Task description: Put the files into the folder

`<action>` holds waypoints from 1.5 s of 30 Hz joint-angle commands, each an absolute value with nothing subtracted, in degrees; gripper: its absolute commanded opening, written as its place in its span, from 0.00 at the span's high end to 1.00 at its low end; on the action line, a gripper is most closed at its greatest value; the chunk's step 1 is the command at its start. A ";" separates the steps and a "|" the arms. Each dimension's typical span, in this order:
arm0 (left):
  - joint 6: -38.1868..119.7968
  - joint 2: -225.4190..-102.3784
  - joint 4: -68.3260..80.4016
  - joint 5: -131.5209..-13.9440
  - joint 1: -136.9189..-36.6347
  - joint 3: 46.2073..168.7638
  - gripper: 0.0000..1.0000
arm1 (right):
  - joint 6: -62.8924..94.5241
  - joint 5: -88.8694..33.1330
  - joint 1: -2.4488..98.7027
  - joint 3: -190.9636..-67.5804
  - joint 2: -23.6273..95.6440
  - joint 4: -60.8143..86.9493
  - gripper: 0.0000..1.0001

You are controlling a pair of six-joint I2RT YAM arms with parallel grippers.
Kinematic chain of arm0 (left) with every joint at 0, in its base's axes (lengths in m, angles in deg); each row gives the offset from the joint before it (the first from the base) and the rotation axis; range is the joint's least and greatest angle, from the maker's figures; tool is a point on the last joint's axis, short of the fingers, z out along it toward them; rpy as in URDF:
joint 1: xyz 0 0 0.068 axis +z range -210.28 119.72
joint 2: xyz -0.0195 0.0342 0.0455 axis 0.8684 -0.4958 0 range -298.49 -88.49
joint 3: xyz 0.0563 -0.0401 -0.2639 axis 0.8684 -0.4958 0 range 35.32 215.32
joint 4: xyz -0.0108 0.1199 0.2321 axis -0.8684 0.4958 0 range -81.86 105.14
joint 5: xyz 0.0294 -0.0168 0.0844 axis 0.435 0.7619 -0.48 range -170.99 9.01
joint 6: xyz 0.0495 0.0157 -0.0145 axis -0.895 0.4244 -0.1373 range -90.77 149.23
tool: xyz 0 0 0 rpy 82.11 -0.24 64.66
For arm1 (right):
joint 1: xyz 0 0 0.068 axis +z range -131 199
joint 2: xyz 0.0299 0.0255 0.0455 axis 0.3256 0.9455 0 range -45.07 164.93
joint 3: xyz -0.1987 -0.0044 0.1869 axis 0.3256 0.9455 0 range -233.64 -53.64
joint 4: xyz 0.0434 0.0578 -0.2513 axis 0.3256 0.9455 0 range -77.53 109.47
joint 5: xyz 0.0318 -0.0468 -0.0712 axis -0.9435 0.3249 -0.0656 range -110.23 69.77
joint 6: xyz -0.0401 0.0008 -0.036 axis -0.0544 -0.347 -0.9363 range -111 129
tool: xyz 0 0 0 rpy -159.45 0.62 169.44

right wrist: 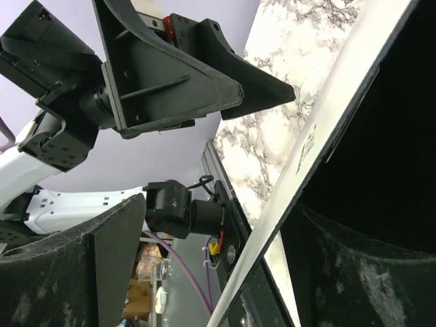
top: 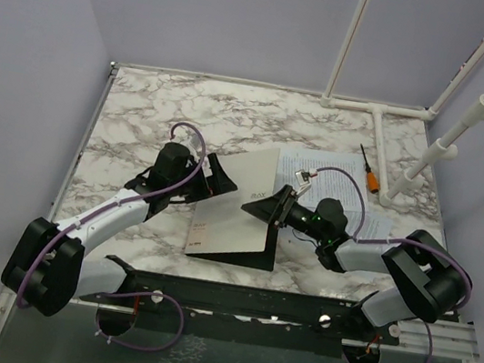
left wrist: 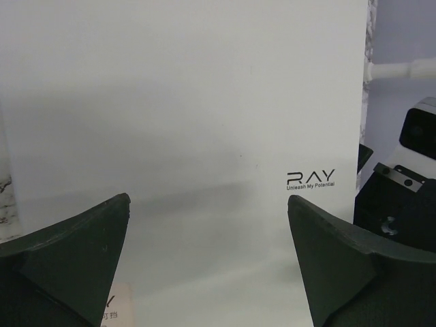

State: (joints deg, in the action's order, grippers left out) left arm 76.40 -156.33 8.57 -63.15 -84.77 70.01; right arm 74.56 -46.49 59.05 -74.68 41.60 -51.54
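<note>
The folder (top: 238, 208) lies mid-table with its grey cover raised at a slant and a strip of black inner face (top: 244, 257) showing at the near edge. The files (top: 338, 183), white printed sheets, lie flat on the table right of it, partly under my right arm. My left gripper (top: 217, 180) is open, facing the cover's outer side, which fills the left wrist view (left wrist: 204, 102) between my spread fingers (left wrist: 82, 245). My right gripper (top: 267, 209) is open at the cover's right edge. That edge (right wrist: 327, 116) runs between its jaws, one finger (right wrist: 354, 272) on the black inner side.
An orange-handled screwdriver (top: 370, 174) lies at the files' far right corner. A white pipe frame (top: 377, 111) stands at the back right. Purple walls close in on the left and back. A black rail (top: 250, 303) runs along the near table edge.
</note>
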 commanded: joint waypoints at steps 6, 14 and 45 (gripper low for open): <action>77.47 -155.23 6.03 -61.18 -84.73 69.44 0.01 | 71.02 -45.54 59.34 -76.45 39.32 -45.12 0.30; 76.38 -154.79 7.99 -62.48 -84.76 70.60 0.01 | 65.42 -43.40 59.44 -78.52 34.63 -33.78 0.51; 59.43 -161.69 39.97 -67.74 -84.54 103.50 0.01 | 42.85 -19.76 72.39 -109.52 33.11 20.11 0.99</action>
State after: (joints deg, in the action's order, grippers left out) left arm 62.13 -159.93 34.53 -69.05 -84.72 98.52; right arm 48.18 -28.28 69.28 -104.12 31.50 12.22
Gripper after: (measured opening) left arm 0.992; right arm 0.009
